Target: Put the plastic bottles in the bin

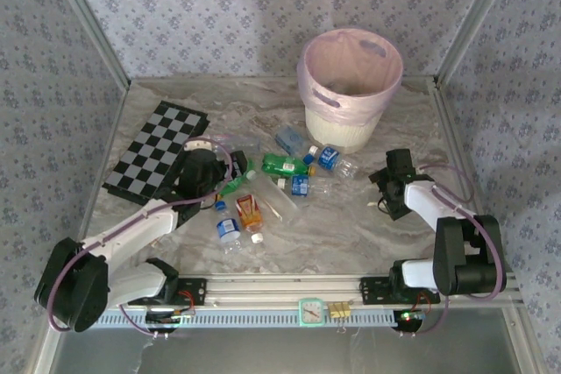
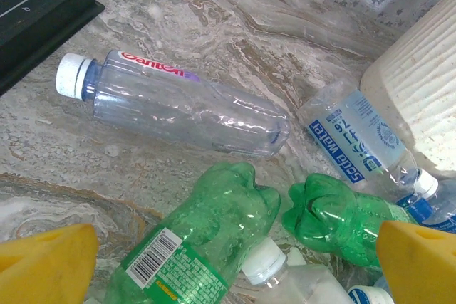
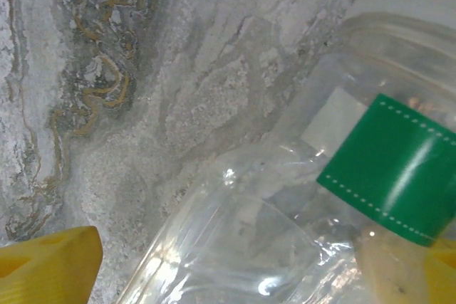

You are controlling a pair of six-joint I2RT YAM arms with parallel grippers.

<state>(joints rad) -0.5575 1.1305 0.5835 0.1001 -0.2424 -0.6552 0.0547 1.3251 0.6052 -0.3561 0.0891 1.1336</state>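
Left claw (image 2: 231, 265) hangs spread above a green bottle (image 2: 206, 236), right claw (image 3: 246, 272) spread astride a clear green-labelled bottle (image 3: 285, 240), seemingly not gripping it.

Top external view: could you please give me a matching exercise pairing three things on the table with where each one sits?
Things:
1. bin
2. checkered board
3. orange-red bottle

Places:
A. leftmost of the three
B. closest of the three to the near edge
C. farthest back, right of centre

Pairs: 1-C, 2-A, 3-B
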